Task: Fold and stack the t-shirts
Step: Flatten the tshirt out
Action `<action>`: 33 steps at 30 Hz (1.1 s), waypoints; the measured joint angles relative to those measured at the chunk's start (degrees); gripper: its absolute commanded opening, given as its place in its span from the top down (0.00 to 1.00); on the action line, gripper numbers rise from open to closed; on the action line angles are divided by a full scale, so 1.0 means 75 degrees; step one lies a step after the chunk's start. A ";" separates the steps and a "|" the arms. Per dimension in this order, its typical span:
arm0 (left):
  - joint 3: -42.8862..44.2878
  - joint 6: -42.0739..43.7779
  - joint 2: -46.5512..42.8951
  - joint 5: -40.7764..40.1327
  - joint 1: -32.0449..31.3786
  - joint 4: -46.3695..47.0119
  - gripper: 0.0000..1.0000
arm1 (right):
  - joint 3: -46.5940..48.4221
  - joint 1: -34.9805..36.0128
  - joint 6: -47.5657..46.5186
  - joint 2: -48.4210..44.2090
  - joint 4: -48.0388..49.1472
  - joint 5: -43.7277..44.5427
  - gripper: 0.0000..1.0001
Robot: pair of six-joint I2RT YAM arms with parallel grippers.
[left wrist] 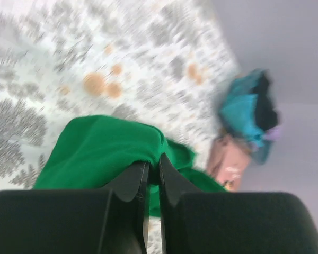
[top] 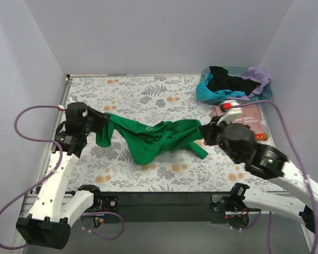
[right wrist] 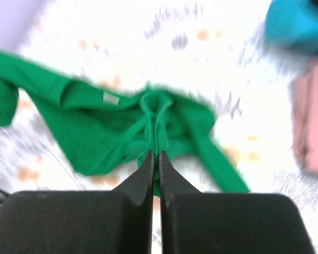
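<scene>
The bright green t-shirt [top: 151,136] hangs slack between my two grippers, its crumpled middle lying on the floral table. My left gripper [top: 105,119] is shut on its left end; in the left wrist view [left wrist: 153,165] the cloth [left wrist: 103,145] bunches over the closed jaws. My right gripper [top: 204,129] is shut on its right end; in the right wrist view [right wrist: 158,154] a gathered fold of green cloth [right wrist: 95,127] runs out from the closed jaws. The salmon-pink t-shirt [top: 244,119] lies folded at the right, behind my right arm.
A clear bin [top: 265,92] at the back right holds black [top: 225,79], teal [top: 209,94] and lavender [top: 257,76] shirts. The table cover [top: 148,87] is floral-patterned. White walls enclose the left, back and right sides.
</scene>
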 measured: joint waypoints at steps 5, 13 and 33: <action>0.2498 -0.0029 -0.0414 -0.1029 0.0026 -0.1000 1.00 | 0.2503 -0.0012 -0.0973 -0.0641 -0.0286 0.1096 0.99; 0.4669 -0.0353 -0.0035 -0.3171 0.0029 -0.2483 1.00 | 0.4281 -0.0012 -0.2212 -0.0425 -0.0321 0.3346 0.99; 0.5141 -0.0254 -0.0341 -0.3783 0.0032 -0.2754 1.00 | 0.4115 -0.0026 -0.2812 0.0029 -0.0364 0.3824 0.99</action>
